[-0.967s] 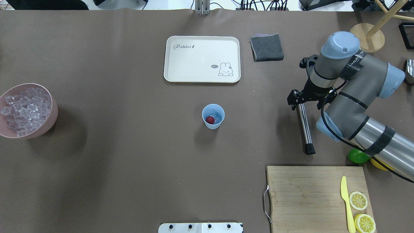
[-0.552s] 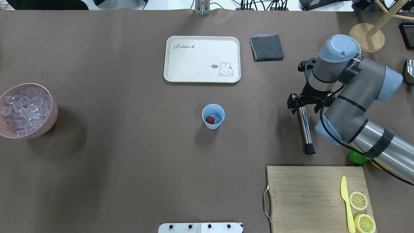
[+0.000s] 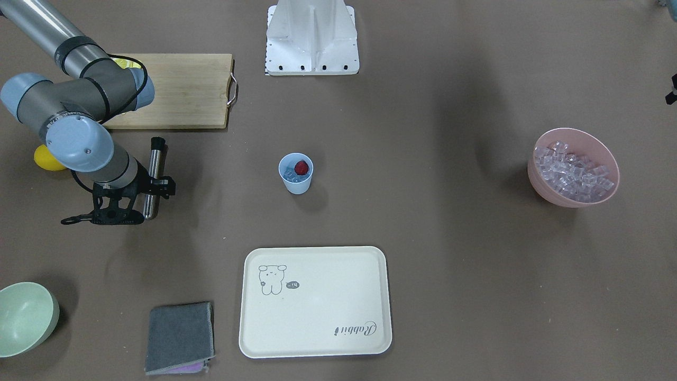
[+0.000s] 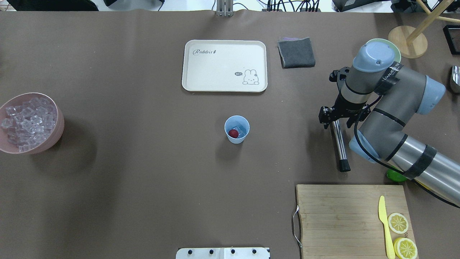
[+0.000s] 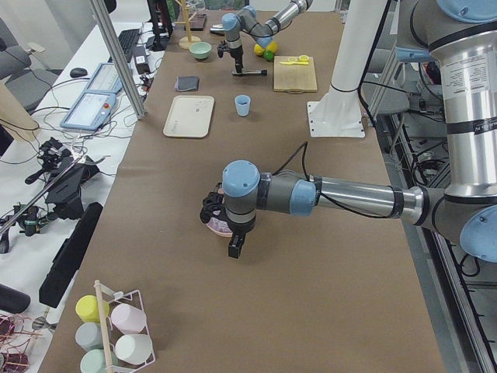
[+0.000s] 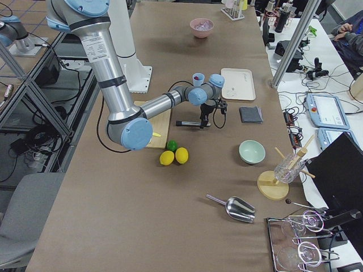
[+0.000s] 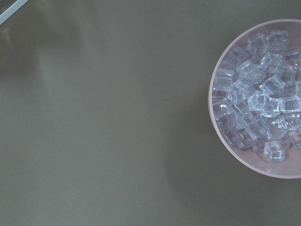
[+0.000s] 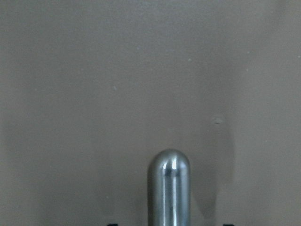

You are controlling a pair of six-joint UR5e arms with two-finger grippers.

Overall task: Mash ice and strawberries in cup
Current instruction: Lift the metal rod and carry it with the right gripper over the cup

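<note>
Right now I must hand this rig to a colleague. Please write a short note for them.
Right gripper: open, astride one end of the metal muddler, which lies on the table.
Left gripper: near the pink bowl of spare ice; open or shut, cannot tell.
Cup: upright mid-table, strawberry and ice inside.
Done: cup loaded. Left: grip muddler, bring it to cup, mash.

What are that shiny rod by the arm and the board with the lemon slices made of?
The rod looks like polished metal: silvery, with streaked highlights; its black end cap may be rubber or plastic. The board looks like matte wood, showing pale grain lines.
</note>
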